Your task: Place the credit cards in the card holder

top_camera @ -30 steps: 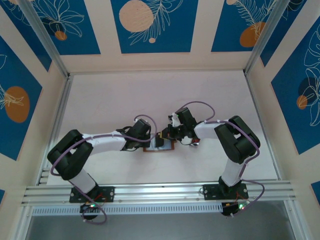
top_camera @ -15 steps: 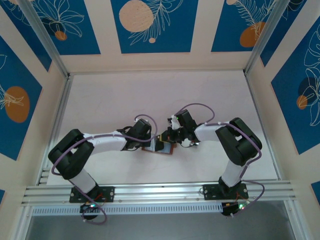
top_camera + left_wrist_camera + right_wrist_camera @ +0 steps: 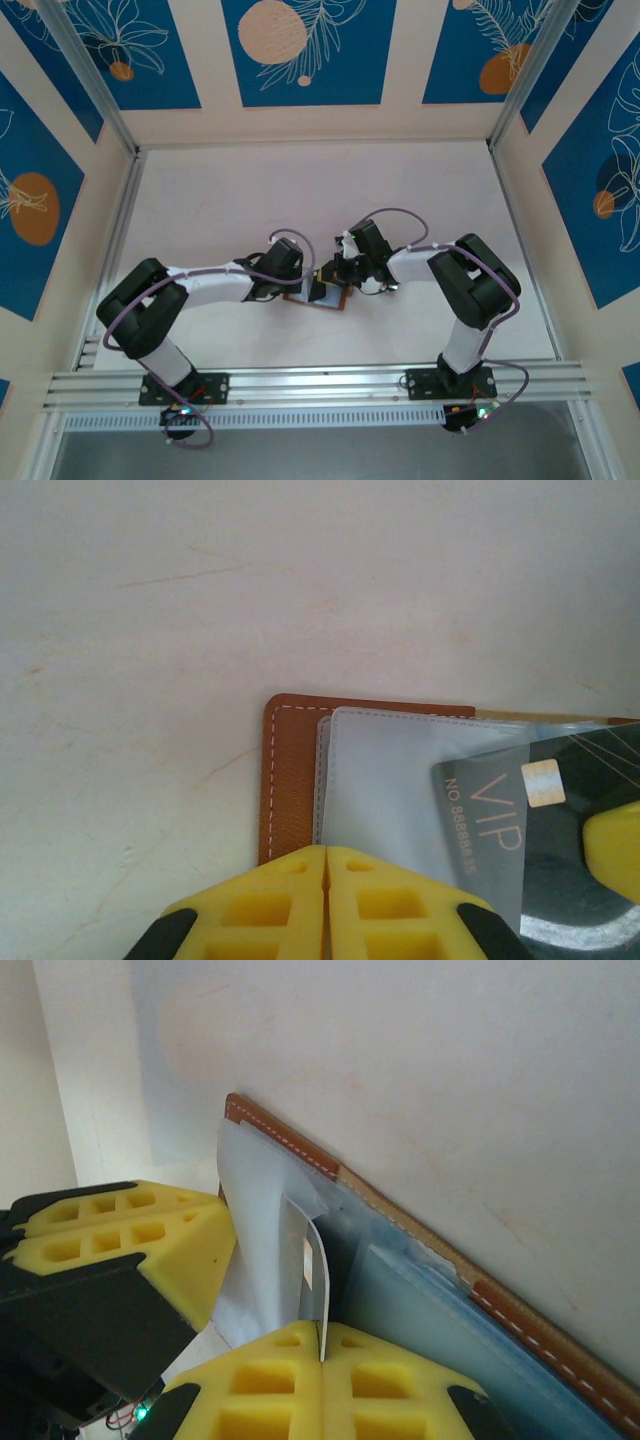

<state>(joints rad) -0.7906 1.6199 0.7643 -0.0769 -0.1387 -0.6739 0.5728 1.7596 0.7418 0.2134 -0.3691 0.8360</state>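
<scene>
From above, the arms cover most of the card holder. The left wrist view cuts the VIP card off at right and bottom.

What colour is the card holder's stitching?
White stitching on brown card holder, clearest in left wrist view.

I'm driving what is plainly a robotics lab cell, not a lived-in room. The pale tabletop is boxed on three sides by upright panels printed with blue and orange leaf patterns, framed by bare aluminium posts. Along the tabletop's near edge runs a slotted aluminium rail with the arm bases bolted to it, and purple cables loop along the arms.
</scene>
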